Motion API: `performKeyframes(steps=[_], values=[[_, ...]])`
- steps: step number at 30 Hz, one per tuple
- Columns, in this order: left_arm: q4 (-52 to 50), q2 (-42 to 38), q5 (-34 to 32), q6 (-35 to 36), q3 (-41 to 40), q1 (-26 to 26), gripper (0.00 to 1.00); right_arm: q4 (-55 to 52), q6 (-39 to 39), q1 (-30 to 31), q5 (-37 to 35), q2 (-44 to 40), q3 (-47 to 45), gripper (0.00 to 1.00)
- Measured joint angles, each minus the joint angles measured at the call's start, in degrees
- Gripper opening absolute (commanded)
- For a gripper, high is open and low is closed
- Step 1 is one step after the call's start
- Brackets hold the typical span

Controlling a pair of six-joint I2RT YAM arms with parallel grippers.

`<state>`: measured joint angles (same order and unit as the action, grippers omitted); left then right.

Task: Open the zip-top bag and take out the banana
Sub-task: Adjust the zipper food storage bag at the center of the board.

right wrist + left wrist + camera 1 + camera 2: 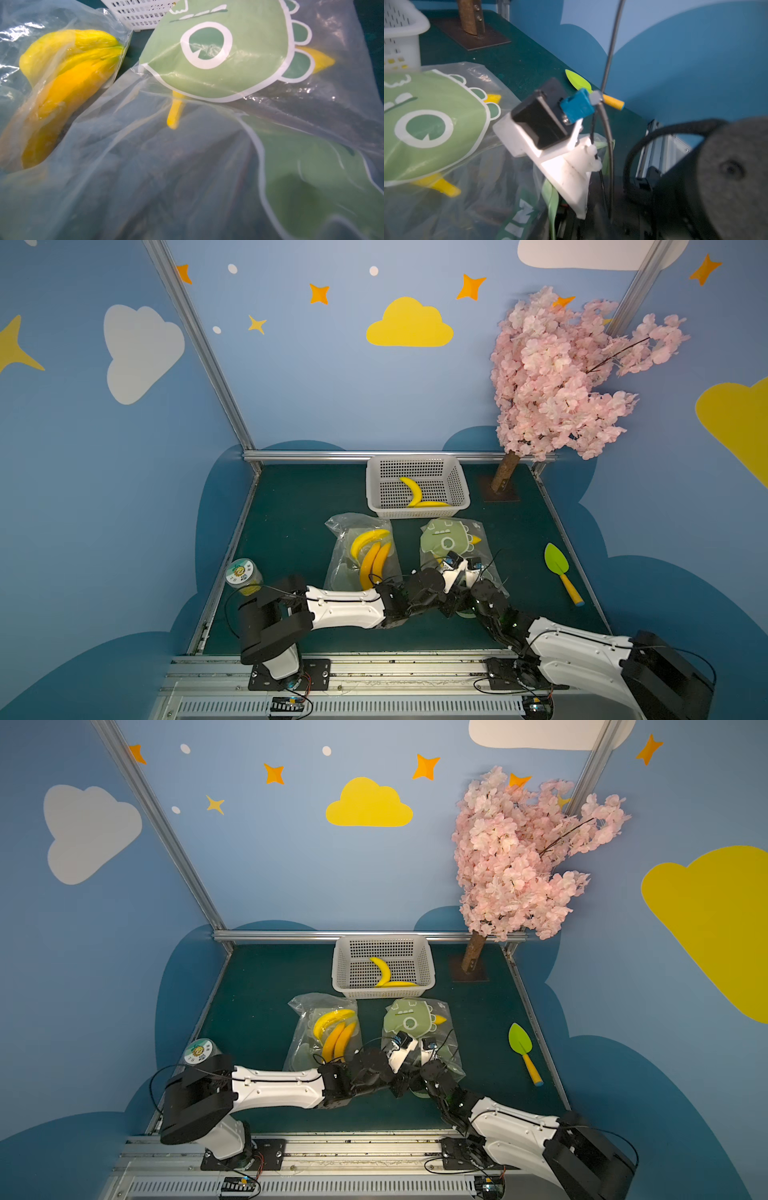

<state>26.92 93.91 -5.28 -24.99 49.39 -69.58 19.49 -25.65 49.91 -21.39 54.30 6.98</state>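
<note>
The dinosaur-print zip-top bag (pixel 444 537) lies flat on the worktop (pixel 291 539), just in front of the white basket (pixel 376 489). The banana (pixel 318 60) is inside it, mostly hidden under the green print. Only one pointed end and the stem show through the clear plastic.

Both claws are at the bag's near end, the left claw (pixel 449 576) close beside the right claw (pixel 473 577), and the banana lies beyond them toward the basket. Their fingers are hidden under the wrists in both top views and show in neither wrist view, so I cannot tell whether either claw is apart, together or clamped on plastic.

A second clear bag (pixel 340 526) holding three bananas (pixel 370 558) lies just beside, on the left arm's side.
</note>
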Motion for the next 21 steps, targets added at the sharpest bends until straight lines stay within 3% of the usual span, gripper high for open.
performKeyframes(steps=[1, 3, 8, 12, 16, 21], values=[[0.90, -0.79, 0.70, -0.26, -0.85, -0.42, 0.74, -2.12, 0.20, 0.17, 0.46, -2.45, -0.24, 0.66], [1.16, -4.07, 0.94, -0.28, -3.13, -1.36, 0.80, -4.92, 0.17, 0.24, 0.81, -7.28, -1.07, 0.65], [-5.81, -13.90, -3.89, 1.64, -8.50, 1.62, 0.81, -5.73, 0.39, 0.24, 1.14, -19.63, -5.14, 0.63], [-9.92, -17.66, -4.81, 2.54, -8.00, 9.75, 0.79, -8.44, 0.42, 0.24, 1.97, -24.30, -6.69, 0.62], [-10.84, -12.44, -0.22, 2.03, -4.31, 21.59, 0.74, -8.24, 0.44, 0.24, 2.49, -22.53, -6.67, 0.62], [-10.86, 1.33, 9.01, 0.00, 2.60, 29.59, 0.70, -6.62, 0.20, 0.26, 3.06, -13.38, -6.51, 0.61]])
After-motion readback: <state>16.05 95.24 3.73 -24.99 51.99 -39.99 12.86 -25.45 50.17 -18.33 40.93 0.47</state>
